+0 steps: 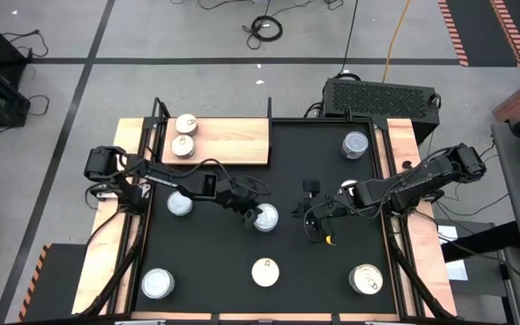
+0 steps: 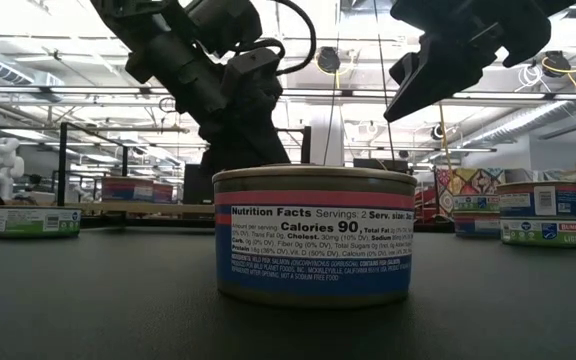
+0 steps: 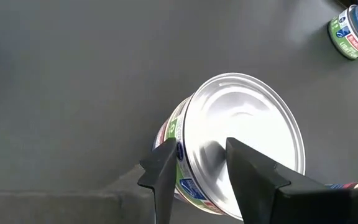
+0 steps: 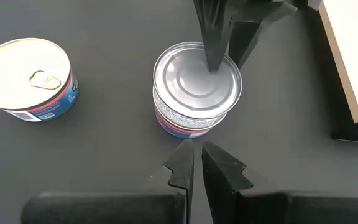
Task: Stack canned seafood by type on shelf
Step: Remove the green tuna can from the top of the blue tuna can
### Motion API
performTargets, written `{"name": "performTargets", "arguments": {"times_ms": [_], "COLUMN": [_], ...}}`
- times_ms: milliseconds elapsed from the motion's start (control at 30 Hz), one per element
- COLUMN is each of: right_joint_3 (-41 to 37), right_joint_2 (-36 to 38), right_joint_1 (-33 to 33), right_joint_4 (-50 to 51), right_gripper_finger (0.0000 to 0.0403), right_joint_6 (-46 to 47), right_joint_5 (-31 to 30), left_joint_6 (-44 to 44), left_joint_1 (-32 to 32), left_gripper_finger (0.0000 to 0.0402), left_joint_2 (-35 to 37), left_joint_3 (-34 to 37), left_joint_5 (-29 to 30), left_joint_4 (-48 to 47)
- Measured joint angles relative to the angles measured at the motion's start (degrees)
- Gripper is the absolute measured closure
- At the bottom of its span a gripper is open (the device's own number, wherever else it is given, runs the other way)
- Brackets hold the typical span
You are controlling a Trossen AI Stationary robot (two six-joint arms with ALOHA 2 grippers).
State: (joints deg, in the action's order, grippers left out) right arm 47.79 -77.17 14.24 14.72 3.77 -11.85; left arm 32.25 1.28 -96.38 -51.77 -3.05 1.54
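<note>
The left gripper (image 1: 258, 215) is over a silver-lidded can (image 1: 266, 218) near the middle of the black mat (image 1: 323, 171). In the left wrist view its two fingers (image 3: 163, 171) stand apart, one at the can's outer wall and the other over the shiny lid. The right wrist view shows the same dark fingers coming down on this can (image 4: 196, 87), one tip on the lid and one beside the rim. Whether they press the can cannot be told.

The right gripper (image 1: 317, 226) is just at the 3 o'clock side of this can, above the mat. Its fingers (image 4: 180, 165) are close together, with only a thin gap between them, and they hold nothing.

The shelf (image 1: 219, 141) is a pale wooden board at about 11 o'clock on the table. Two cream-lidded cans with pull-tabs stand on its left end, one (image 1: 186, 124) behind the other (image 1: 182, 145).

The other cans are on the mat. One silver can (image 1: 180, 203) is at 9 o'clock, near the left arm. One silver can (image 1: 356, 144) is at about 1 o'clock. At the front edge there are three: a silver one (image 1: 158, 283) at 7 o'clock, a cream one with a pull-tab (image 1: 265, 272) at 6 o'clock and one more (image 1: 366, 279) at 5 o'clock. In the low view the 6 o'clock can (image 2: 314, 236) fills the middle, with a pink and blue label.
</note>
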Motion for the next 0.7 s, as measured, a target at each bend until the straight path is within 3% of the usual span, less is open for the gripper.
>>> {"name": "performTargets", "arguments": {"times_ms": [200, 500, 700], "right_joint_3": [0.0, 0.0, 0.0], "right_joint_2": [0.0, 0.0, 0.0], "right_joint_1": [0.0, 0.0, 0.0], "right_joint_4": [0.0, -0.1, 0.0], "right_gripper_finger": [0.0376, 0.0376, 0.0376], "right_joint_6": [0.0, 0.0, 0.0], "right_joint_5": [0.0, 0.0, 0.0], "left_joint_6": [0.0, 0.5, 0.5], "left_joint_1": [-0.1, -0.5, -2.0], "left_gripper_finger": [0.0284, 0.0389, 0.0399], "left_joint_2": [0.0, 0.1, 0.1], "left_joint_3": [0.0, -0.1, -0.6], "left_joint_5": [-1.2, -1.6, -3.5], "left_joint_4": [0.2, -0.2, -0.7]}}
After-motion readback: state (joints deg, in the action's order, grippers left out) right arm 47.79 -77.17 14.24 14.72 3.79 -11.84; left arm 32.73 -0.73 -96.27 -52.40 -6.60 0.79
